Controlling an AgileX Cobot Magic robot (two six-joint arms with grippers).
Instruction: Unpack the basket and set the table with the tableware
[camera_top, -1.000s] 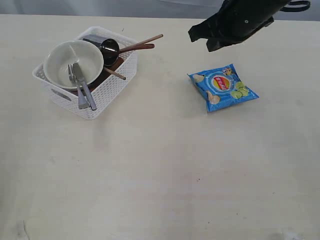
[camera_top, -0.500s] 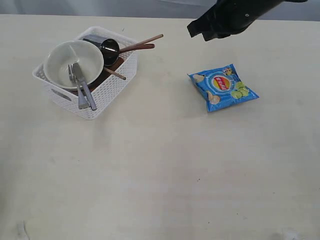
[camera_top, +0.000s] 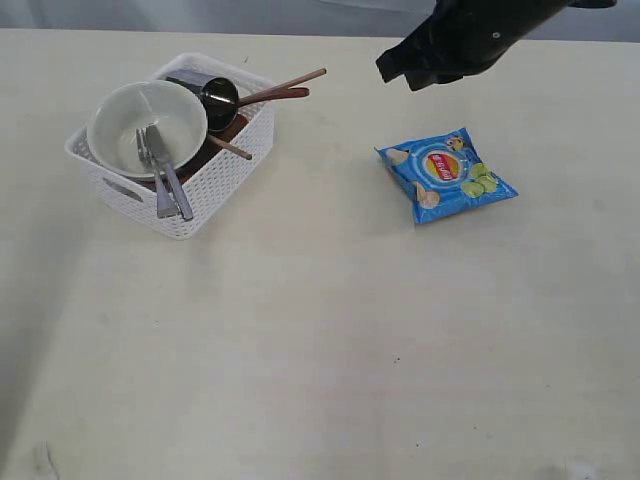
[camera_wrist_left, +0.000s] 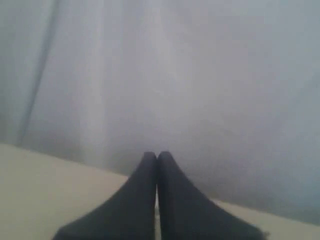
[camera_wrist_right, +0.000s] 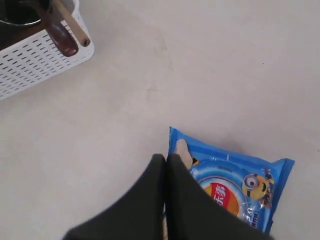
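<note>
Moved: right gripper (camera_top: 398, 68) drawn a little up and toward the far edge compared with a second ago; basket, tableware and chip bag lying exactly as before.
Right arm: jaws pressed together with nothing between them; hovering above the table (camera_top: 320, 350) on the far side of the chip bag (camera_top: 445, 175), tip pointing left.
Left arm: left gripper (camera_wrist_left: 157, 156) closed and empty; outside the exterior view, facing a grey backdrop beyond the table's edge.
Snack: chip bag flat on the table, right of centre, well apart from the basket; no part of the place setting.
Container: basket (camera_top: 225, 185) at the far left, fully loaded.
Top layer: bowl (camera_top: 125, 120) on top, with knife (camera_top: 178, 195) and fork (camera_top: 148, 150) lying in it, handles over the near rim.
Behind the bowl: cup (camera_top: 218, 98) on the far side; a brown plate (camera_top: 236, 127), mostly hidden, underneath.
Sticking out: wooden spoon (camera_top: 275, 95) and chopsticks (camera_top: 300, 78) poking over the right rim.
Done: apparently only the bag out; no tableware on the table yet.
Left: every piece to lift out and lay, probably starting from the top.
</note>
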